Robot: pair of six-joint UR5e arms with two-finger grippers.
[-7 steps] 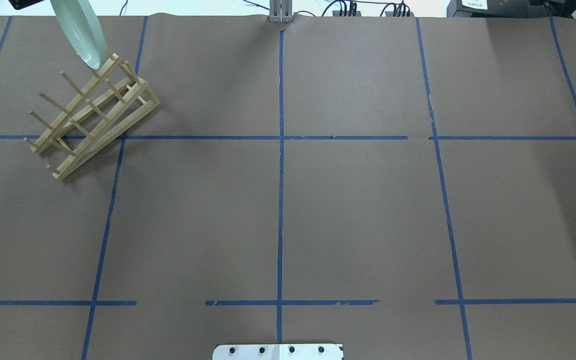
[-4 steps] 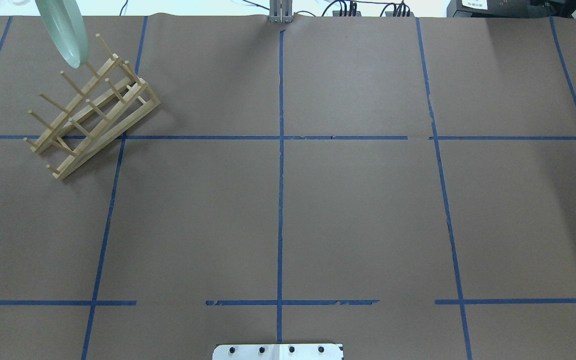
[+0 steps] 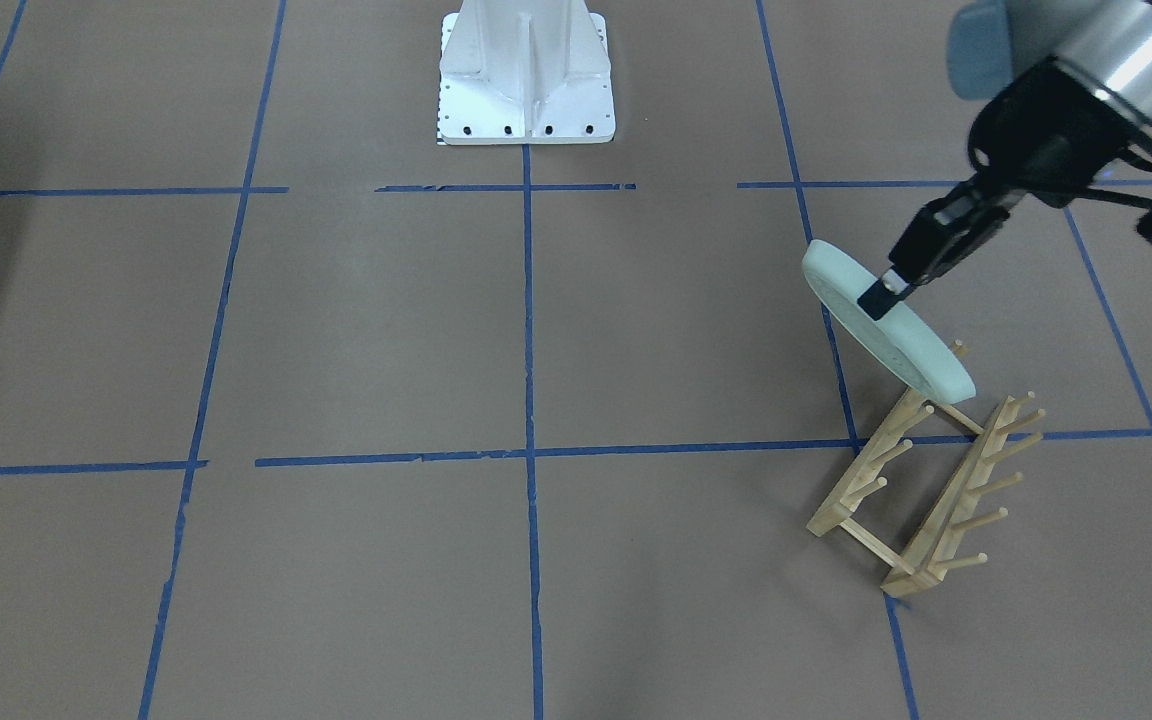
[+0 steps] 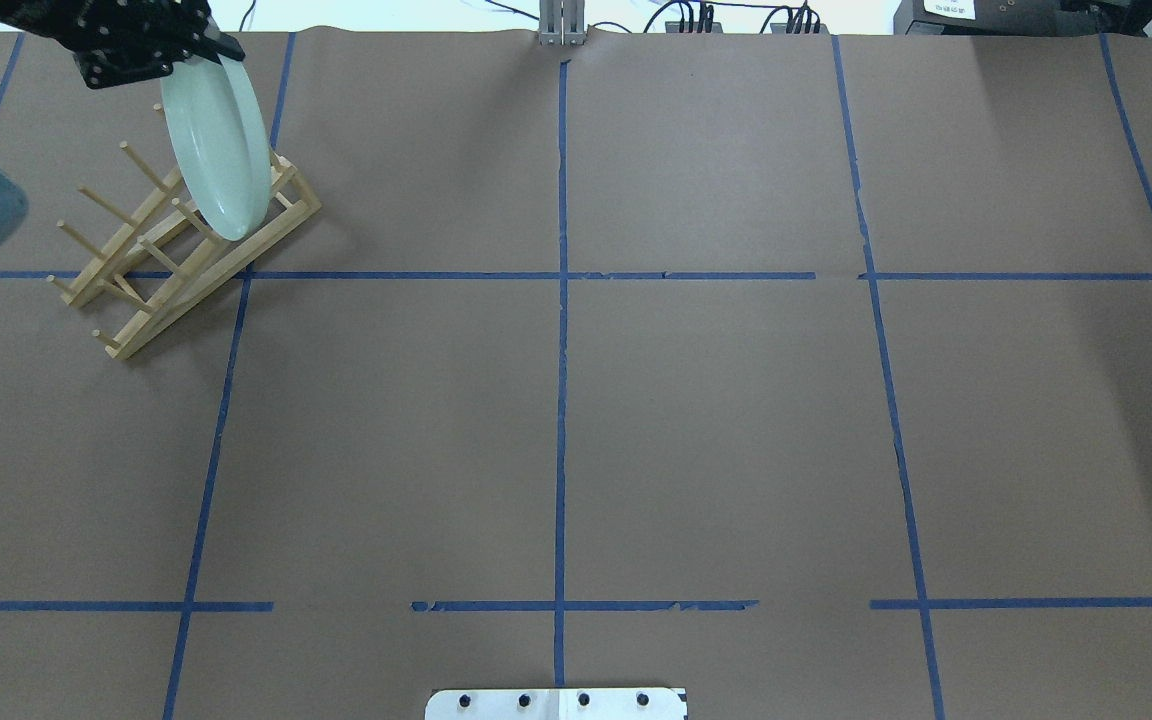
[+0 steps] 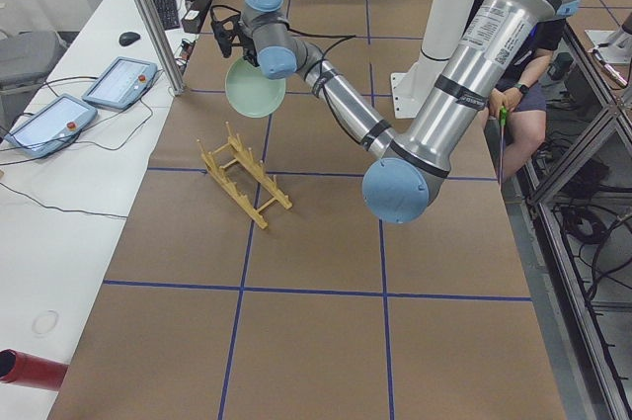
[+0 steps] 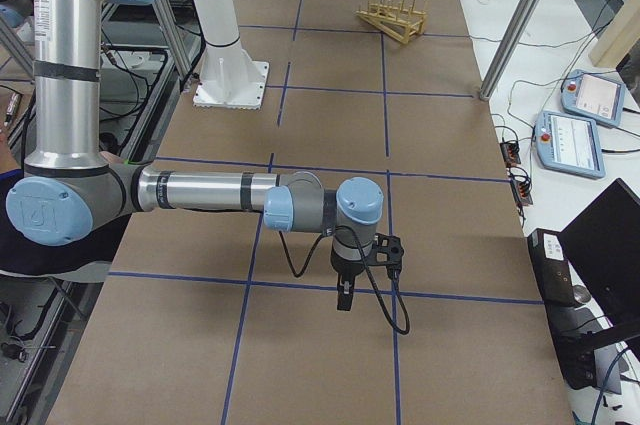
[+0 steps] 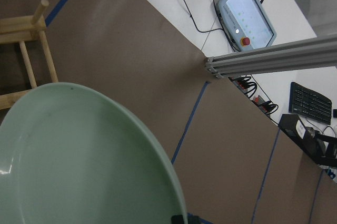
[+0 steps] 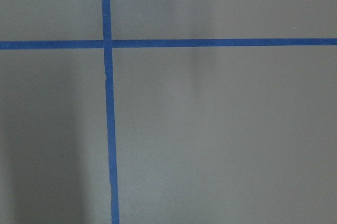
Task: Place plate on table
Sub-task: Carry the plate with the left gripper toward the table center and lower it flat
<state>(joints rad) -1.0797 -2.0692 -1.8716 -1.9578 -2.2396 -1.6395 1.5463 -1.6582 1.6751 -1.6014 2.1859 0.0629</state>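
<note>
Exterior front-facing view shows the left end effector [image 3: 881, 292] holding the plate [image 3: 898, 345] by its top rim, hanging tilted on edge just above the rack [image 3: 951, 495], not yet on the table [image 3: 636, 330].

The round pale mint-green glazed plate [image 7: 79, 155] runs off the left wrist view's left and bottom edges. Overhead, just below the left arm's black two-finger claw [image 3: 884, 290], it hides the far end of the pale wooden peg rack [image 4: 198, 282]. The right arm's black claw [image 6: 343, 297] is open and empty.
</note>
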